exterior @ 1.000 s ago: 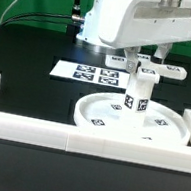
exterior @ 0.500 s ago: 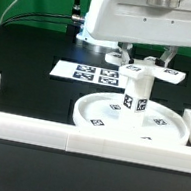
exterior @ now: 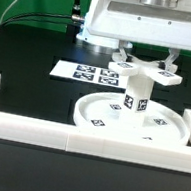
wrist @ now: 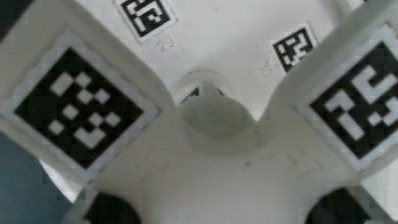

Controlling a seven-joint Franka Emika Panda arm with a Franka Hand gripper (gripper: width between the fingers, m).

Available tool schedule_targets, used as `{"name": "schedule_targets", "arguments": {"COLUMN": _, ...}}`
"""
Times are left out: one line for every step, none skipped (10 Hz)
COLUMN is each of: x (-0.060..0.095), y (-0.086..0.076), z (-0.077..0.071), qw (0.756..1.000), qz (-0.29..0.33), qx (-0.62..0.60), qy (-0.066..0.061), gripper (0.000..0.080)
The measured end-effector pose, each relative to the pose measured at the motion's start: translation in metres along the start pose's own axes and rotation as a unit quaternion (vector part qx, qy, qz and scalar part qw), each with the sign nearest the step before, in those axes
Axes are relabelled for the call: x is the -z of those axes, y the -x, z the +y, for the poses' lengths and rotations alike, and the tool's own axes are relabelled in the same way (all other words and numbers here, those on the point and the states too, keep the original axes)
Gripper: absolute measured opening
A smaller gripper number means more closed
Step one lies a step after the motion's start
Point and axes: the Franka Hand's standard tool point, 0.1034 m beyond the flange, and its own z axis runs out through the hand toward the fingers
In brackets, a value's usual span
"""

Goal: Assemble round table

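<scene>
Black tabletop (exterior: 27,71) is bounded nearest the onlooker by white border blocks (exterior: 37,130), and just behind them lies the large round rimmed disc (exterior: 129,123) with the short thick cylinder (exterior: 137,94) standing upright at its centre. Above the cylinder sits the cross-shaped four-armed piece (exterior: 144,68), its arms carrying black-and-white square tags without legible writing; the gripper (exterior: 144,57) is directly over it, jaws closed on its hub. Farther back lies the marker board (exterior: 87,74).

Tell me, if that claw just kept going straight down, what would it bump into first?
Probably the cross-shaped piece right under the gripper, which sits atop the short cylinder standing on the round disc. The jaws already grip that piece.
</scene>
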Motion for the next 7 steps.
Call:
{"name": "schedule_targets", "arguments": {"x": -0.0003, "y": 0.0001, "z": -0.0004, "qw": 0.998, "qz": 0.007, "qx": -0.061, "qy": -0.003, "gripper": 0.0443}}
{"name": "schedule_targets", "arguments": {"x": -0.0005, "y": 0.0009, "z": -0.0005, "qw": 0.995, "qz": 0.016, "qx": -0.100, "qy": -0.004, "gripper": 0.0443}}
{"name": "schedule_targets", "arguments": {"x": -0.0003, "y": 0.0010, "z": -0.0003, "qw": 0.990, "qz": 0.023, "qx": -0.140, "qy": -0.007, "gripper": 0.0443}}
{"name": "schedule_targets", "arguments": {"x": -0.0003, "y": 0.0010, "z": -0.0003, "qw": 0.987, "qz": 0.023, "qx": -0.162, "qy": -0.008, "gripper": 0.0443}}
{"name": "schedule_targets", "arguments": {"x": -0.0004, "y": 0.0009, "z": 0.0000, "qw": 0.979, "qz": 0.022, "qx": -0.201, "qy": -0.011, "gripper": 0.0443}}
{"name": "schedule_targets", "arguments": {"x": -0.0005, "y": 0.0009, "z": 0.0000, "qw": 0.974, "qz": 0.021, "qx": -0.227, "qy": -0.012, "gripper": 0.0443}}
{"name": "schedule_targets", "arguments": {"x": -0.0006, "y": 0.0010, "z": -0.0002, "qw": 0.967, "qz": 0.020, "qx": -0.255, "qy": -0.014, "gripper": 0.0443}}
